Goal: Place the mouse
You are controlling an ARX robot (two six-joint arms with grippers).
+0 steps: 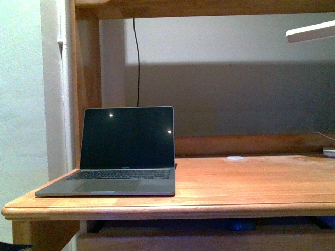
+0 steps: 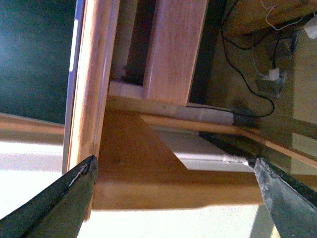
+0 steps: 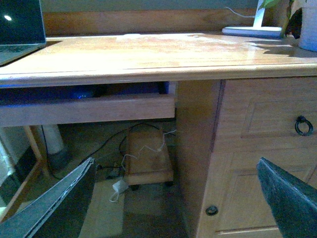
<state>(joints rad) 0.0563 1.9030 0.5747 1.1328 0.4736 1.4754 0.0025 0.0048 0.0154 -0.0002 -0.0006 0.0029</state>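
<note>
Though L hand (image 2: 174, 161) & R hand (image 3: 174, 161) wide open, empty: broad desktop (image 1: 241, 183) rt of laptop (image 1: 125, 151), rounded edge.

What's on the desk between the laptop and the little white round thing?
Nothing. In the front view, only bare wooden desk top lies between the laptop and the white disc.

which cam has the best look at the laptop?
Front view: the whole laptop shows, lid open, screen dark, keyboard visible, on the left of the desk. Right wrist view catches only a corner of its screen and base. Left wrist view has a dark panel with a silvery edge that may be it; cannot tell.
</note>
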